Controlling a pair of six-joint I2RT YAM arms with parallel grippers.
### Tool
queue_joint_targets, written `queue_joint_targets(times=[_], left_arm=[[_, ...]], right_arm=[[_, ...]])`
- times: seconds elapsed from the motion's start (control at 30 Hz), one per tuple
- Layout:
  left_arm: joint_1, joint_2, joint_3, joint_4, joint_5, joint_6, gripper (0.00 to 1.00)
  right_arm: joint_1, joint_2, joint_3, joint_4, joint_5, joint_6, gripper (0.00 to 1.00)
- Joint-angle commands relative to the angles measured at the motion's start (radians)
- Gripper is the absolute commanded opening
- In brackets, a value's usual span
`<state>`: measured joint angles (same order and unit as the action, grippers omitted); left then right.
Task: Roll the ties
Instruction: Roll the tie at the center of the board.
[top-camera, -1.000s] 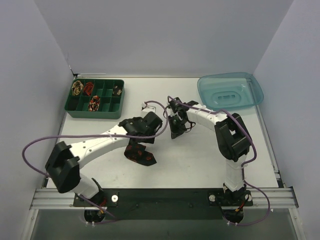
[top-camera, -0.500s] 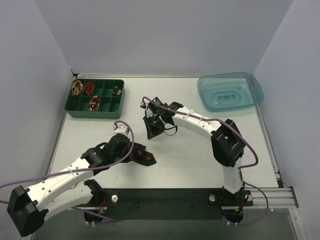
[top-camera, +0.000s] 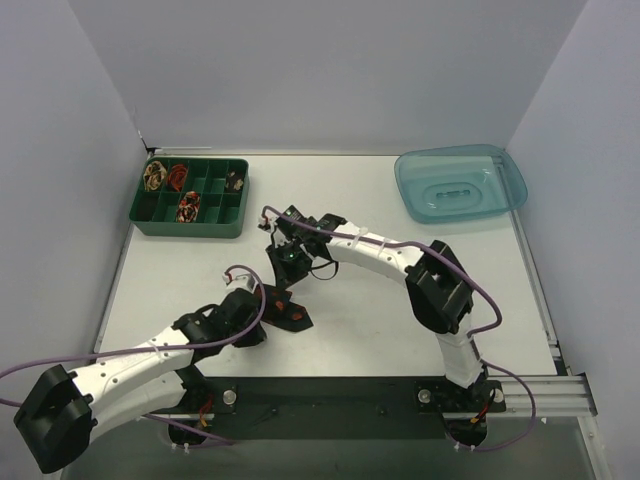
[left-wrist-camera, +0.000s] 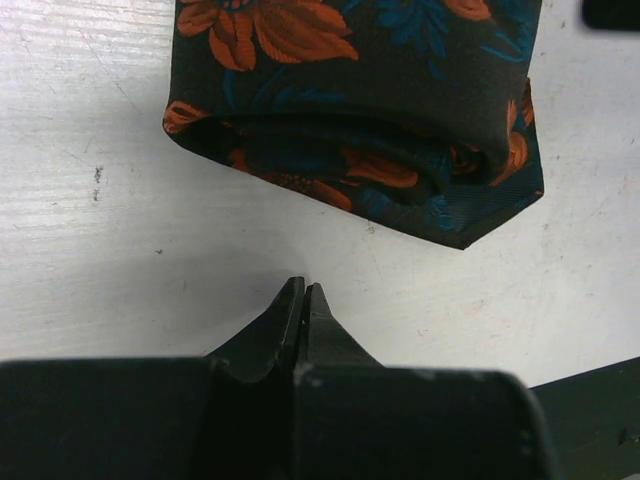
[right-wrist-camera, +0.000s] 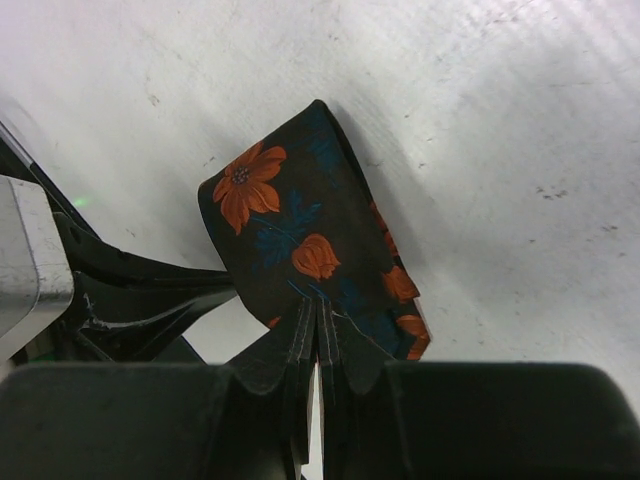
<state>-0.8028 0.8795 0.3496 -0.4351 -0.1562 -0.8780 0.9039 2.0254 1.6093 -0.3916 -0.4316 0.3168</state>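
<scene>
At the far left of your table (top-camera: 400, 320) stood the green tray (top-camera: 240, 215), with rolled ties (top-camera: 187, 207) sitting in four of its compartments. Nearer you, your left gripper (left-wrist-camera: 303, 292) was closed on nothing, its two tips pressed flat together and resting low over the bare tabletop. The dark flowered tie (left-wrist-camera: 370, 100) lay folded on the table just beyond those tips, its pointed end aimed back toward them, near but with a strip of white surface between. From above, that tie sat near the middle of the table, between your two grippers. Your right gripper (right-wrist-camera: 316, 325) came in from the far side of the tie with its fingers closed as well. Its tips met right at the edge of the fabric, and you could not tell from the wrist view whether any cloth was caught between them. Well off to the right, at the far corner, lay the blue tub (top-camera: 460, 185), apart from everything else.
</scene>
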Motion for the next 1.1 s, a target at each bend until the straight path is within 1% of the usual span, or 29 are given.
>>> queue_joint_targets(times=[0.0,0.27,0.43,0.83,1.03,1.07], left_arm=[[0.011,0.006,-0.012,0.108,-0.014,-0.038,0.0],[0.047,0.03,-0.099,0.211,-0.006,-0.068,0.0],[0.059,0.05,-0.153,0.323,-0.008,-0.087,0.0],[0.063,0.116,-0.164,0.375,-0.045,-0.081,0.0],[0.085,0.164,-0.161,0.42,-0.049,-0.076,0.0],[0.093,0.179,-0.159,0.453,-0.046,-0.07,0.0]], right_arm=[[0.038,0.032,0.023,0.016,-0.027,0.002,0.06],[0.072,0.059,-0.005,0.022,-0.033,0.016,0.06],[0.079,0.068,-0.031,0.03,-0.036,0.022,0.06],[0.09,0.127,-0.031,0.033,-0.044,0.024,0.05],[0.089,0.145,-0.026,0.033,-0.038,0.024,0.05],[0.089,0.145,-0.022,0.033,-0.039,0.022,0.05]])
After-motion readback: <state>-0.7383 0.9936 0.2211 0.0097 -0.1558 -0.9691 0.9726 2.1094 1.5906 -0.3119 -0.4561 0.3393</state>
